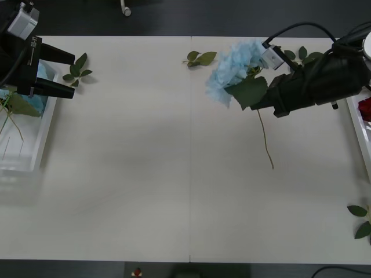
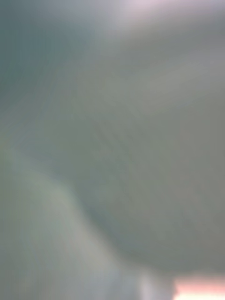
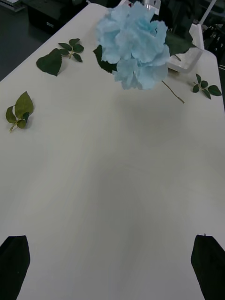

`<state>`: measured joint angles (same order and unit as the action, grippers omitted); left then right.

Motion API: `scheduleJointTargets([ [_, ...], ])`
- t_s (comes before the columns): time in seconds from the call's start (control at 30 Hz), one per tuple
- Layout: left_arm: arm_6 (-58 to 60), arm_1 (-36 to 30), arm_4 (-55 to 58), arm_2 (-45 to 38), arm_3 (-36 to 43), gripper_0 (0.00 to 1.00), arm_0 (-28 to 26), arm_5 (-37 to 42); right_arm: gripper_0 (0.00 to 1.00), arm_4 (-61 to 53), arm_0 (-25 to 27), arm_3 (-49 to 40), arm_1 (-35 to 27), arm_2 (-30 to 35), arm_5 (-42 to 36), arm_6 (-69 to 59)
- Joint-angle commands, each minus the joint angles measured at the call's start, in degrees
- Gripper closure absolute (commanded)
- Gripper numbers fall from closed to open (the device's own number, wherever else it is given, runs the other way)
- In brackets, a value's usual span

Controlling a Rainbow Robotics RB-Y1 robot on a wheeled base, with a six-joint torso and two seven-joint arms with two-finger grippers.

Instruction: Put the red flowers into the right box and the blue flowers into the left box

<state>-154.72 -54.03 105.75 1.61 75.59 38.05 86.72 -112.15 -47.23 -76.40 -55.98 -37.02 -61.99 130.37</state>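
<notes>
My right gripper (image 1: 262,99) holds a blue flower (image 1: 235,68) above the table's far right part; its pale head (image 3: 136,44) hangs in the air and the thin stem (image 1: 266,142) trails down. A large leaf covers the fingertips. At the right edge stands the right box (image 1: 355,124) with a red flower (image 1: 365,108) in it. My left gripper (image 1: 62,74) is open over the left box (image 1: 36,152), its black fingers (image 3: 14,262) spread with nothing between them. Another blue flower (image 1: 36,102) lies in that box.
Loose green leaf sprigs lie on the white table: one by the left gripper (image 1: 78,69), one at the far middle (image 1: 200,58), one behind the right arm (image 1: 302,55), one at the near right edge (image 1: 359,219).
</notes>
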Motion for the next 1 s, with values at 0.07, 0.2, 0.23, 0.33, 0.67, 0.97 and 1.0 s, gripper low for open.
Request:
scheduleJointTargets([
  [0.07, -0.3, -2.3, 0.0, 0.2, 0.6, 0.0, 0.4, 0.4, 1.0, -9.7, -0.7, 1.2, 0.3, 3.0, 0.4, 5.0],
  [0.2, -0.3, -2.3, 0.0, 0.2, 0.6, 0.0, 0.4, 0.4, 1.0, -16.5, -1.2, 2.6, 2.5, 4.2, 0.6, 8.3],
  [0.23, -0.3, -2.3, 0.0, 0.2, 0.6, 0.0, 0.4, 0.4, 1.0, -18.6, -1.6, 3.2, 3.2, 4.1, 0.6, 9.4],
  [0.33, -0.3, -2.3, 0.0, 0.2, 0.6, 0.0, 0.4, 0.4, 1.0, -23.0, -3.2, 4.9, 6.0, 4.1, 0.6, 12.4],
  [0.67, -0.3, -0.8, 7.3, 0.0, -1.2, 0.0, -0.1, -1.1, 1.0, -33.3, -7.0, 13.6, 16.3, 4.6, 1.3, 21.8],
  [0.97, 23.8, -0.3, 10.0, 0.9, -0.5, 0.0, -0.1, -1.0, 1.0, -36.9, -7.0, 15.6, 21.3, 6.7, 3.8, 24.6],
  [1.0, 27.5, 0.2, 10.0, 0.8, -0.1, 0.0, -0.1, -1.0, 1.0, -36.9, -7.0, 15.6, 21.6, 7.2, 3.7, 24.6],
])
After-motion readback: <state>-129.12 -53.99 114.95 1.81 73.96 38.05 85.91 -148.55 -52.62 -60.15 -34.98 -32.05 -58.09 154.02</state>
